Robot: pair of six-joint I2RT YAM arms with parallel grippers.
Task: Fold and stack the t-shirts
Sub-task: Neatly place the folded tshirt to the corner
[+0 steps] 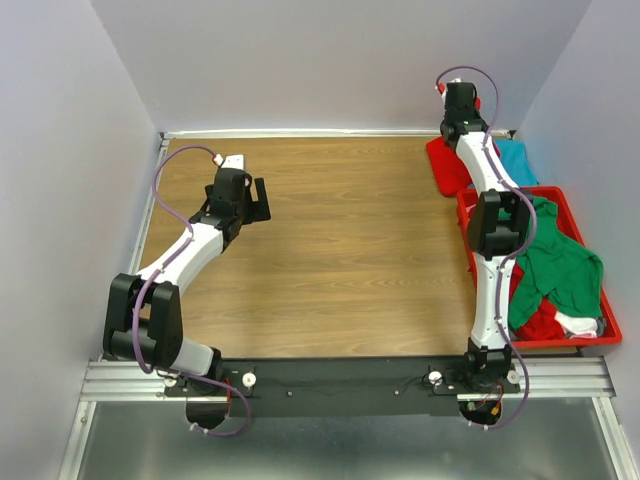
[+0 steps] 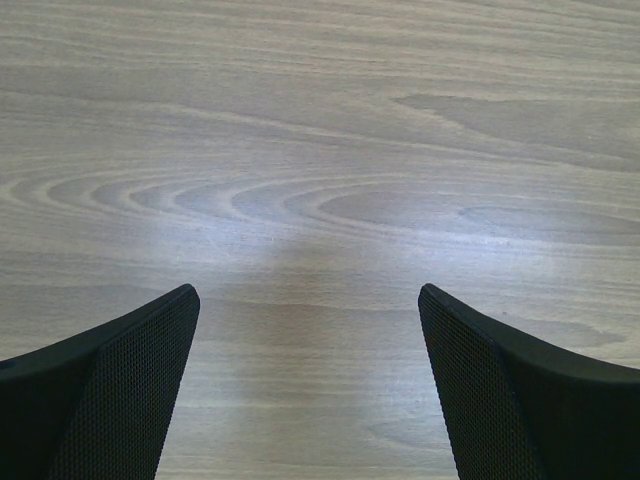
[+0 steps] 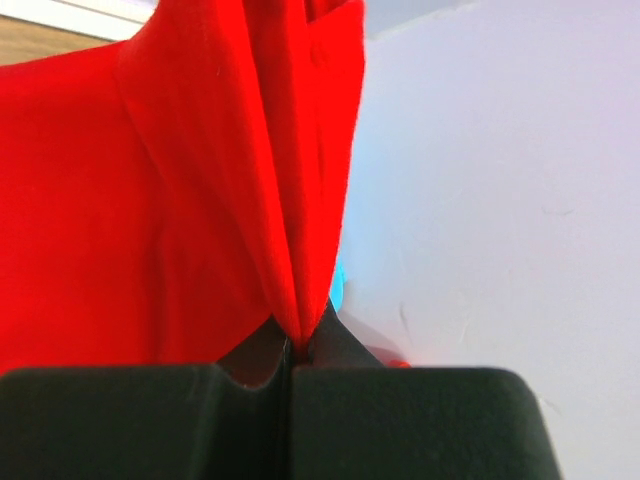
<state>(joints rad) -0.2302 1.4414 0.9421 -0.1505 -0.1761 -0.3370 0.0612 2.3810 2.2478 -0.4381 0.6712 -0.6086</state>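
A bright red t-shirt (image 1: 447,165) lies at the far right of the table, partly over a teal t-shirt (image 1: 517,160). My right gripper (image 1: 462,118) is above it at the back edge, shut on a pinched fold of the red t-shirt (image 3: 200,190); a sliver of the teal shirt (image 3: 337,285) shows behind. A green t-shirt (image 1: 555,265) lies heaped in the red tray (image 1: 610,335) with more red and white cloth. My left gripper (image 1: 260,200) is open and empty over bare wood (image 2: 320,200) at the left.
The red plastic tray stands along the right edge of the table, beside the right arm. Grey walls close the back and both sides. A metal rail runs along the near edge.
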